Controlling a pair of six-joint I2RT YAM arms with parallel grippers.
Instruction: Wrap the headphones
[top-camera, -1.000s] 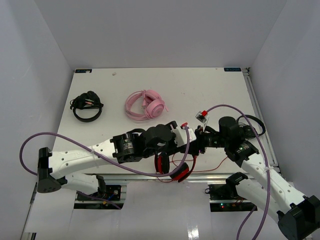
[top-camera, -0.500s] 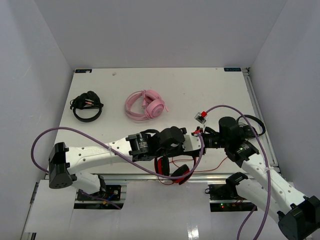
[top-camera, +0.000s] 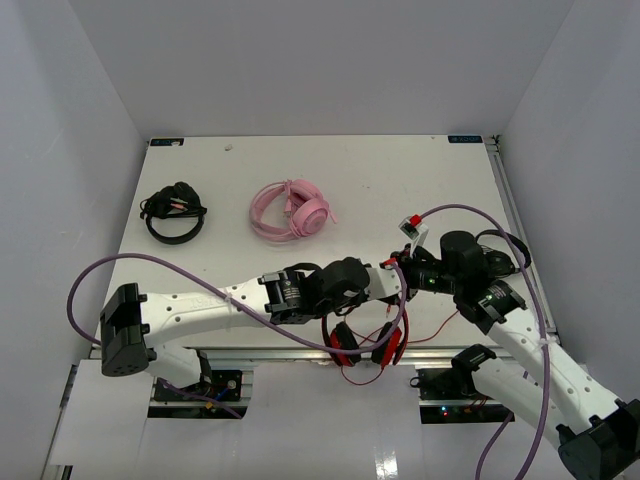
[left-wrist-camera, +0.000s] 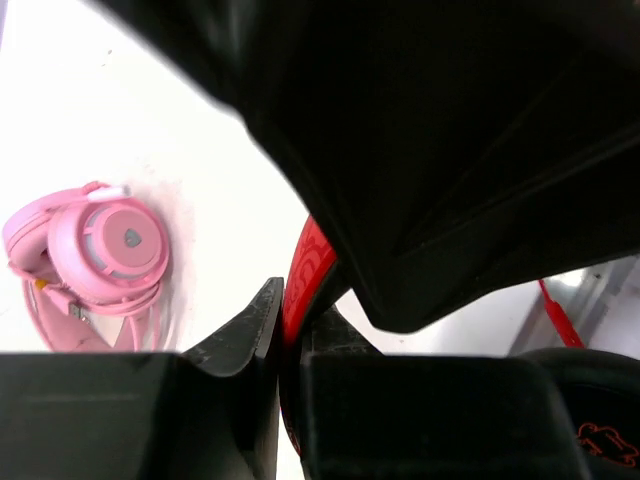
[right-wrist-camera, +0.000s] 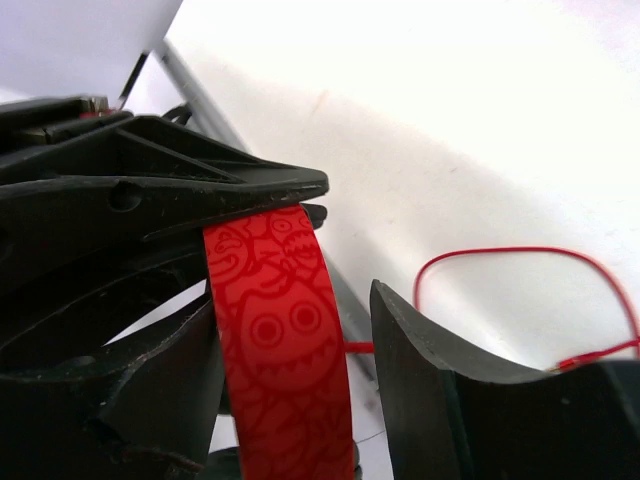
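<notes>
The red headphones (top-camera: 365, 343) hang at the table's near edge between the two arms, ear cups low and side by side. My left gripper (top-camera: 392, 284) is shut on their red patterned band (left-wrist-camera: 298, 290), which is pinched between the two black fingers. My right gripper (top-camera: 408, 277) faces it from the right. Its jaws stand open around the same band (right-wrist-camera: 285, 350), with a gap between the band and the right finger (right-wrist-camera: 430, 390). The thin red cable (top-camera: 440, 325) trails loose on the table to the right and shows as a loop of cable (right-wrist-camera: 520, 255) in the right wrist view.
Pink headphones (top-camera: 290, 212) lie at mid table, also seen as pink headphones (left-wrist-camera: 95, 250) in the left wrist view. Smaller black headphones (top-camera: 172, 212) lie at the far left. White walls close in the table (top-camera: 350, 170) on three sides.
My left gripper moved down and shut on the red band. The right gripper's jaws widened. The headphones swung so both ear cups hang over the near edge.
</notes>
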